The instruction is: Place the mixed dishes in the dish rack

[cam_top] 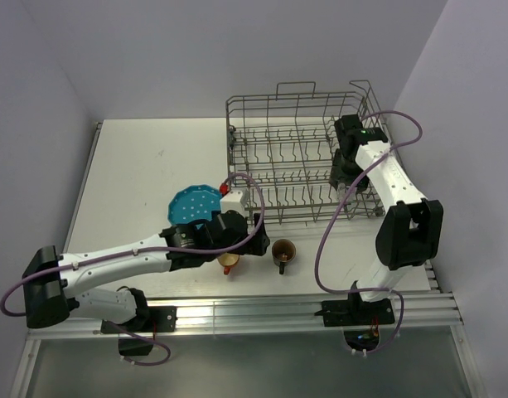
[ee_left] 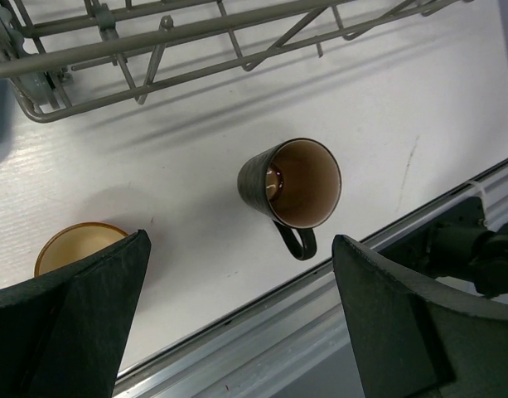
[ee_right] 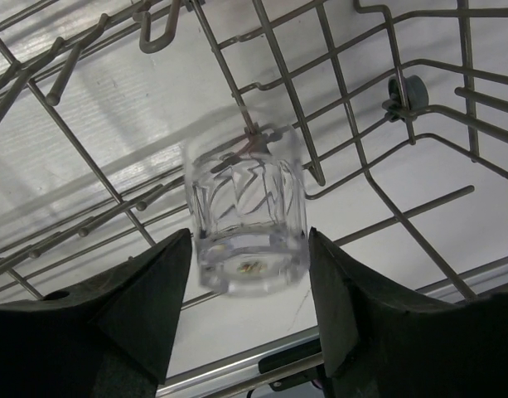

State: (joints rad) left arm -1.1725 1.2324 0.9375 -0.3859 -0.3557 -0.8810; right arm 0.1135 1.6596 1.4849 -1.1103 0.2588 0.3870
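Where pale walls (cam_top: 55, 50) hem the white table (cam_top: 154, 149), left tool (ee_left: 239, 240) gapes, right tool (ee_right: 249, 238) unclear.

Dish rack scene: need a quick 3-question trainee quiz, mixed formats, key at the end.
1. Short answer: does the handle of the dark brown mug point toward the dish rack or away from it?
2. True or false: the left gripper is closed on the mug.
3. Multiple choice: what sits between the fingers of the right gripper? A) teal plate B) small clear glass C) small orange cup

Key: 1. Away from it. 2. False: it is open, with nothing between its fingers. 3. B.
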